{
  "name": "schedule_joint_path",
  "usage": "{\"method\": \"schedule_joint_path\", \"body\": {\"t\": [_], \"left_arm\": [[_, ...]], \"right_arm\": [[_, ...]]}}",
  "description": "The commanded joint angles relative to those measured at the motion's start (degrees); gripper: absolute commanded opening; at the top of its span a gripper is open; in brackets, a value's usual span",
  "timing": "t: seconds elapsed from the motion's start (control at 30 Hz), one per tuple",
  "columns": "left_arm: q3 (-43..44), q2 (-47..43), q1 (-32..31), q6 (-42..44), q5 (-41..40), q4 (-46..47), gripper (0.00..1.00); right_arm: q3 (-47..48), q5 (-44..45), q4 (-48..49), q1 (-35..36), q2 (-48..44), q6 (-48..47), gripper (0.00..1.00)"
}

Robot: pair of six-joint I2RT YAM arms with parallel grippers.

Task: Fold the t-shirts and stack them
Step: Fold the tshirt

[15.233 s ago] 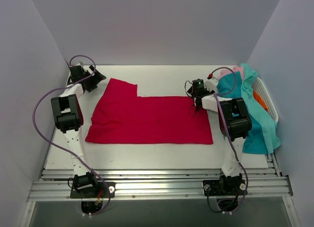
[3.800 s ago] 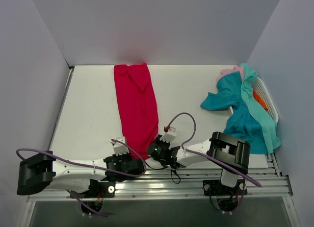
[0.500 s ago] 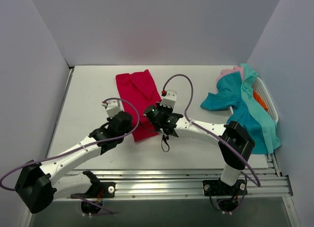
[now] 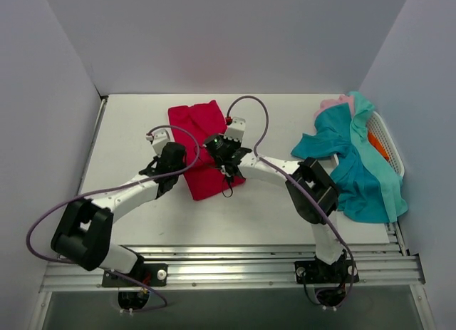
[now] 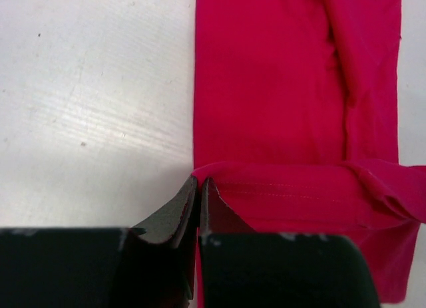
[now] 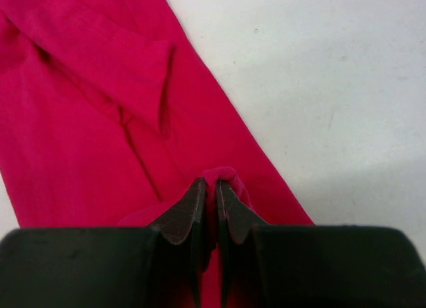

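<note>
i saw the folded t-shirt [image 4: 203,141] lying on the table [image 4: 128,130], towards the back and a little left of centre, its near end doubled back over the rest. my left end effector [image 4: 177,169] sat at its left edge and the right end effector [image 4: 225,167] at its right edge. far right, a heap of t-shirts [image 4: 349,166] draped over the basket [image 4: 388,145] at the table's edge.

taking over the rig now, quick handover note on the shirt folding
left gripper: shut on the left hem corner of the crimson red cotton t-shirt.
right gripper: shut on the same hem, right side.
The shirt lies mid-table as a narrow strip, near end doubled over.
teal t-shirts and a pale pink t-shirt: heaped, unfolded, on the white slotted plastic basket.
To do: finish this fold, then fold and stack the rest.
</note>
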Motion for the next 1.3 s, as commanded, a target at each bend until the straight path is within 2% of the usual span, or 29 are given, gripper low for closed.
{"method": "schedule_joint_path", "body": {"t": [0.0,0.27,0.3,0.33,0.37,0.4,0.43,0.47,0.5,0.53,0.7,0.87,0.97,1.03,1.07,1.1,1.13,1.17,1.27], "left_arm": [[4.2,6.4,4.2,3.8,3.6,9.1,0.02],[14.1,25.8,10.6,7.0,10.7,15.3,0.02],[15.1,27.0,11.6,7.1,12.3,15.2,0.08],[17.1,28.1,12.2,6.9,12.9,14.9,0.13],[17.8,29.4,12.6,6.7,13.4,14.8,0.19],[18.1,29.7,12.9,6.5,13.8,14.9,0.31],[18.4,29.7,13.5,6.4,14.2,15.2,0.76],[18.5,29.3,13.6,6.5,14.0,15.3,0.90],[18.5,29.0,13.7,6.5,13.7,15.3,0.94],[18.7,28.5,13.8,6.3,13.4,14.9,0.94],[18.7,22.7,14.3,5.8,11.2,12.8,0.94],[19.9,14.7,14.7,7.0,9.4,8.0,0.94],[15.9,9.6,14.4,6.6,10.8,8.0,0.94],[10.4,7.2,13.6,5.0,11.7,9.0,0.94],[8.4,5.0,13.1,4.4,11.8,9.6,0.94],[6.4,3.9,12.3,3.8,12.0,11.3,0.94],[2.8,2.6,11.8,3.0,12.1,12.1,0.94],[1.5,2.2,11.2,2.7,12.0,12.7,0.94],[-0.9,1.4,9.3,1.8,11.7,11.5,0.94]], "right_arm": [[4.4,-0.1,1.3,-3.8,3.1,-2.5,0.00],[13.6,-5.0,2.4,-9.5,13.9,-4.1,0.00],[14.9,-6.0,2.9,-9.9,15.1,-4.7,0.03],[15.5,-6.4,3.3,-10.7,15.5,-4.8,0.19],[15.9,-6.8,4.6,-11.0,15.8,-5.2,0.42],[16.0,-7.9,5.8,-11.2,16.0,-6.1,0.92],[16.1,-7.9,6.8,-11.4,15.9,-6.9,1.00],[16.1,-7.6,7.2,-11.6,15.9,-7.1,1.00],[16.1,-7.5,7.4,-11.6,15.6,-7.5,1.00],[16.1,-7.4,7.6,-11.8,15.1,-7.7,1.00],[13.2,-6.9,8.5,-12.1,10.5,-7.5,1.00],[3.3,-6.5,9.8,-12.0,3.2,-4.7,1.00],[-5.5,-7.2,13.0,-11.6,-3.1,-3.4,1.00],[-10.1,-9.0,18.2,-11.4,-7.7,-3.5,0.96],[-12.0,-10.3,19.6,-11.3,-8.7,-3.5,0.90],[-14.6,-13.1,20.9,-11.3,-10.1,-3.3,0.48],[-15.1,-14.1,21.8,-10.9,-10.3,-2.8,0.13],[-14.4,-14.8,20.9,-10.4,-10.3,-2.2,0.00],[-11.6,-15.5,18.2,-7.3,-7.1,-2.7,0.00]]}}
